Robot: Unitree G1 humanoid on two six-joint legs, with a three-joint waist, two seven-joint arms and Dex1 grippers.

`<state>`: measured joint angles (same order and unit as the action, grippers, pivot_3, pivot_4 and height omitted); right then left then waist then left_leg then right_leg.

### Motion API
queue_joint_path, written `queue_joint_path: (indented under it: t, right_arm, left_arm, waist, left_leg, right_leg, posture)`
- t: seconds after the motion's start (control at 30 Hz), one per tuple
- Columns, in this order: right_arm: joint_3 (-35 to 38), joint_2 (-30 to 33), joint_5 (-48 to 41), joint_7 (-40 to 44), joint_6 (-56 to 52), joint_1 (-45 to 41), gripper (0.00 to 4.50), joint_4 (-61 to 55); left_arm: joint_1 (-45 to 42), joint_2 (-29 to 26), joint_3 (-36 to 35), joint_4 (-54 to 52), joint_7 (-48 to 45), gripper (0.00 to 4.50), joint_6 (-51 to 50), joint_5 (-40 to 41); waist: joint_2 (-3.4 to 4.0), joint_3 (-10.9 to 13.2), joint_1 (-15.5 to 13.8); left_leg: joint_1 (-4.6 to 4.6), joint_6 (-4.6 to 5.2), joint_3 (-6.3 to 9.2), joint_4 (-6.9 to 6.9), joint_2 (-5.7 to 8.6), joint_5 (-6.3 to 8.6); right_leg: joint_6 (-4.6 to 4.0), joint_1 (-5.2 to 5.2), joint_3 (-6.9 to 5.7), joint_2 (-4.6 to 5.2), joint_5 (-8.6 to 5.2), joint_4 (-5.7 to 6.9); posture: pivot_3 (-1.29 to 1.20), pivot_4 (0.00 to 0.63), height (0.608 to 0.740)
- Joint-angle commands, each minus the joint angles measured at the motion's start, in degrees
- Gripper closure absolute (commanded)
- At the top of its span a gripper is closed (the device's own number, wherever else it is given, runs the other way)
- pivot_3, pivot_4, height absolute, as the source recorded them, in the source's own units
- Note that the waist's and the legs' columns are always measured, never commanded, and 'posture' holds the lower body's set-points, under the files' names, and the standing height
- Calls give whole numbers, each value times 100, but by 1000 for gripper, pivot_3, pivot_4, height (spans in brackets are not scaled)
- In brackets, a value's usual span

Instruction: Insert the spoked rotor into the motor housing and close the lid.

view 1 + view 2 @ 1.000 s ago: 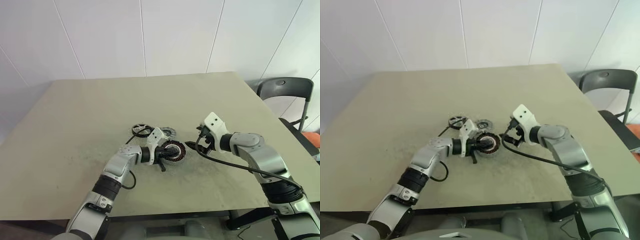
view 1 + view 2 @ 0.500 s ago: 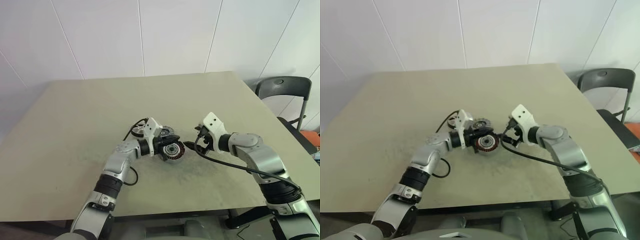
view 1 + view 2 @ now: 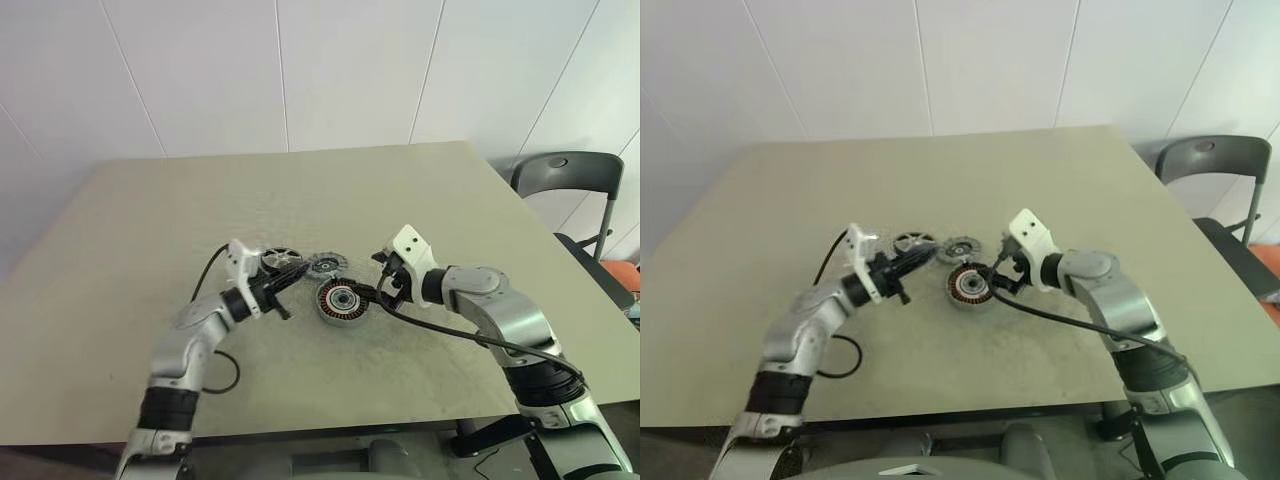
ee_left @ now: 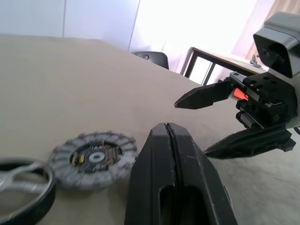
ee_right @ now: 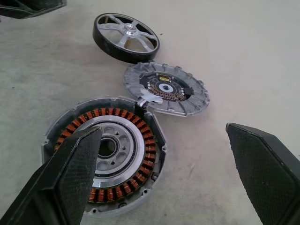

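Note:
The motor housing [image 3: 343,300], a grey ring with copper windings, lies flat on the table. Behind it lies the grey scalloped lid [image 3: 325,265], and left of the lid lies the spoked rotor [image 3: 281,259]. My left gripper [image 3: 292,273] is shut and empty. Its tip is by the rotor's near rim, and I cannot tell whether it touches. In the left wrist view its shut fingers [image 4: 171,154] rise beside the lid [image 4: 93,157]. My right gripper [image 5: 162,131] stands open with one finger over the housing [image 5: 112,154], gripping nothing.
The beige table [image 3: 150,220] has wide bare room on all sides of the parts. A black cable [image 3: 450,335] trails from my right wrist across the table. A dark chair [image 3: 565,175] stands past the table's right edge.
The housing, tilted up at my left gripper's tip half a second ago, now lies flat. My left gripper has swung left to the rotor. The right gripper has edged slightly left.

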<state>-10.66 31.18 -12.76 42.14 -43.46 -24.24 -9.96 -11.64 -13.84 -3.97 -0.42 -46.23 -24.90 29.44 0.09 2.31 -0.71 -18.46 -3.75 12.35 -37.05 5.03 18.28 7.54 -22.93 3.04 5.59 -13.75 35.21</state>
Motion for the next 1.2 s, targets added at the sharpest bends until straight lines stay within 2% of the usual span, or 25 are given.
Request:
queue_joint_path:
  t: [0.03, 0.17, 0.3, 0.5, 0.53, 0.6, 0.87, 1.2]
  right_arm:
    - [-45, 52, -16, 111, 122, -121, 0, -198]
    - [-47, 25, 7, 121, 139, -147, 0, -150]
    - [-67, 27, 2, 134, 141, -133, 0, -167]
    - [-65, 68, 23, 126, 152, -121, 0, -165]
    - [-66, 69, 26, 117, 152, -114, 0, -170]
    - [-66, 71, 29, 106, 151, -102, 0, -181]
    - [-47, 74, 62, 43, 139, -61, 0, -203]
    - [-38, 74, 73, -11, 139, -28, 0, -206]
  left_arm:
    - [143, -60, -355, -333, 208, 4482, -276, 414]
    - [346, -57, -554, -373, 638, 4482, -866, 686]
    - [438, 50, -686, 129, 689, 4482, -908, 797]
    - [-12, 166, -874, 877, 941, 4482, -914, 810]
    - [-103, 197, -898, 968, 951, 4127, -907, 833]
    - [-217, 248, -940, 1032, 971, 3722, -955, 892]
    - [-811, 653, -1332, 1080, 1866, 1095, -1895, 1494]
    - [-1066, 1038, -1850, 958, 3071, 1095, -2710, 2094]
  waist:
    - [0, 0, -3]
    - [-1, 0, -8]
    - [0, 0, -6]
    - [-1, 1, -15]
    - [-2, 0, -20]
    - [-2, 1, -10]
    - [-3, 1, 1]
    - [-9, 5, -4]
  left_leg:
    - [0, 0, 0, -1, 0, 0]
    - [0, 0, 1, -2, 0, 0]
    - [1, 0, 0, -1, 0, 0]
    - [0, 0, -1, -2, 0, 0]
    - [0, 0, 0, -3, 0, 0]
    - [0, -1, 0, -3, 0, 0]
    - [-1, -1, -1, 0, 0, 0]
    - [-2, -2, 0, -1, 0, 0]
  right_leg:
    - [0, 1, 0, 0, 0, 0]
    - [0, 3, -1, 0, 0, 0]
    - [0, 2, -1, 0, 0, -1]
    - [0, 2, -1, 0, 0, -1]
    - [0, 3, -1, 0, 0, -1]
    - [0, 3, -1, 0, 0, -2]
    - [0, -1, 0, 0, 1, -2]
    - [1, -1, 0, 0, 0, -2]
  posture:
    - [0, 0, 740]
    - [0, 0, 740]
    - [0, 0, 740]
    - [0, 0, 740]
    - [0, 0, 740]
    - [0, 0, 740]
    - [0, 0, 740]
    - [0, 0, 740]
